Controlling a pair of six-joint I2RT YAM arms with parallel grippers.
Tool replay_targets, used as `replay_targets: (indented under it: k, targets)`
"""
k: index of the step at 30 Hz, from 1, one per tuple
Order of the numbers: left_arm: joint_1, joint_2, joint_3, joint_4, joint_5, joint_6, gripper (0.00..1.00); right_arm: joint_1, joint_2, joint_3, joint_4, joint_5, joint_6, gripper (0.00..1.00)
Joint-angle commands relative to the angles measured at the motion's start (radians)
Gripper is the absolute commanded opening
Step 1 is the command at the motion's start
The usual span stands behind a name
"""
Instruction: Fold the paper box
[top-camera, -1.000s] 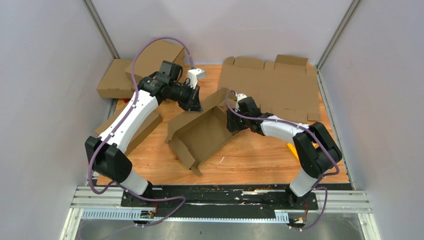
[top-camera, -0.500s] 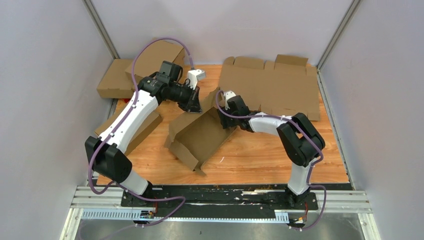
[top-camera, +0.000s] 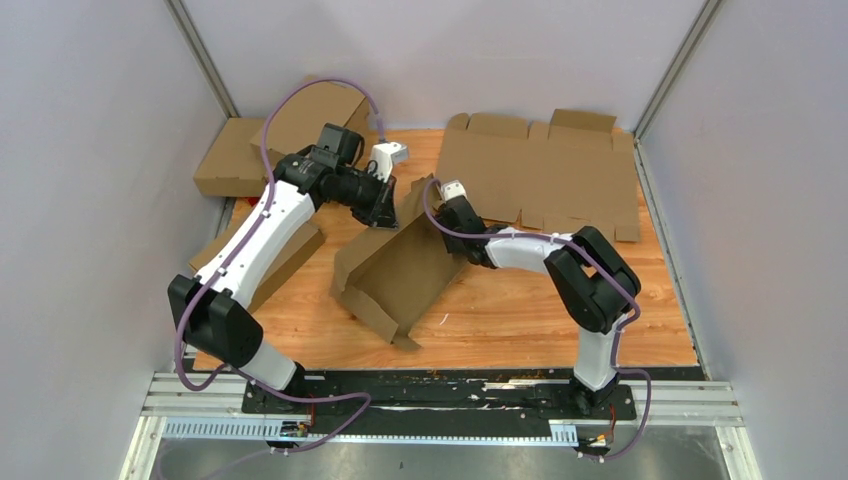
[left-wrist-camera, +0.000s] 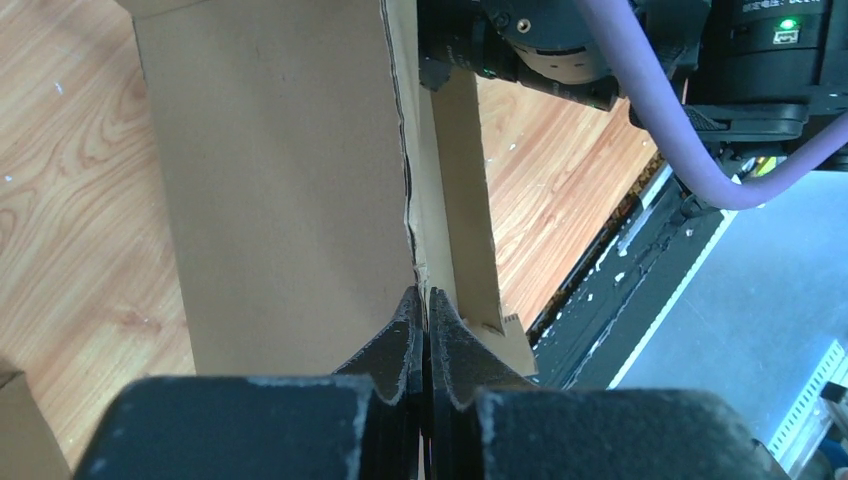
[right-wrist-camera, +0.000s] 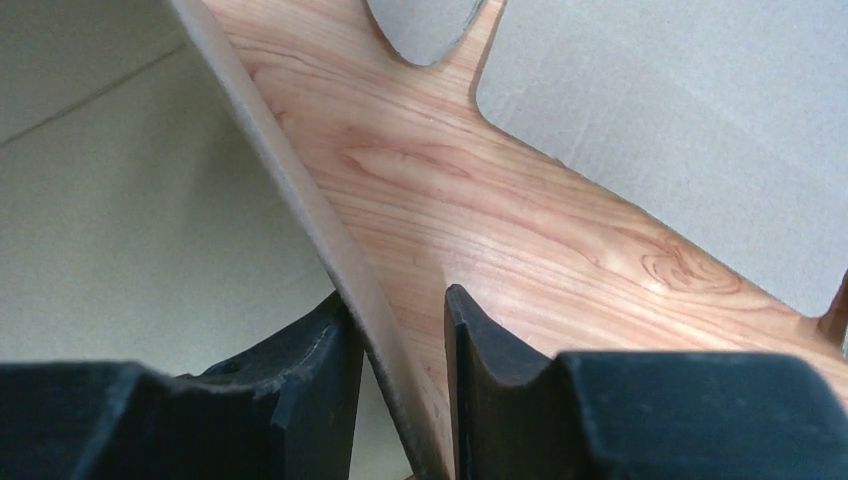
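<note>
Brown corrugated cardboard, die-cut and half raised into a shallow tray, sits skewed in the middle of the pale wooden table (top-camera: 520, 310): this is the paper box (top-camera: 400, 268), with its base flat, its far and right walls standing, and its near flaps loose. The left gripper (left-wrist-camera: 422, 300) has its fingers pressed together on the top edge of an upright wall on the far-left side, partway along its length, so we treat it as the anchor. The right gripper (right-wrist-camera: 395, 300) straddles the box's right wall. One finger (right-wrist-camera: 320, 345) lies against the inner face, while the other shows a sliver of table between itself and the board, so the wall is bracketed rather than clamped.

We judge the step in hand to be standing this right wall square and tucking it in. To do it well, we should close on the wall low enough that it bends at its score rather than buckling mid-panel. We should keep the left pinch firm so the tray does not skid, and swing the wall inward along the crease rather than dragging the whole box. The flat brown cardboard sheet (top-camera: 545, 175) behind lies close, so the wrist should stay clear of it.
</note>
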Motion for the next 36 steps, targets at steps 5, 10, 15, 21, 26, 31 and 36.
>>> replay_targets:
  k: [5,10,15,21,26,31,36]
  targets:
    - [-0.02,-0.056,0.02,0.062,0.017,-0.002,0.02,0.042,-0.072,-0.053,-0.1,0.131,-0.037,0.31]
    - [-0.021,-0.059,0.017,0.07,0.004,-0.004,0.33,0.042,-0.141,-0.115,-0.136,0.055,0.013,0.37]
    - [-0.024,-0.085,0.018,0.099,-0.017,-0.021,0.54,0.027,-0.182,-0.165,-0.148,-0.011,0.079,0.73]
    - [-0.037,-0.103,0.016,0.053,-0.054,-0.005,0.39,-0.048,-0.264,-0.217,-0.097,-0.235,0.129,0.77]
    - [-0.04,-0.114,-0.025,0.058,-0.074,-0.011,0.24,-0.108,-0.324,-0.24,-0.091,-0.374,0.176,0.84]
    - [-0.04,-0.106,-0.014,0.101,-0.091,-0.028,0.28,-0.134,-0.437,-0.293,-0.053,-0.402,0.172,0.94]
    - [-0.04,-0.086,0.03,0.125,-0.115,-0.022,0.29,-0.133,-0.542,-0.333,-0.054,-0.369,0.152,0.93]
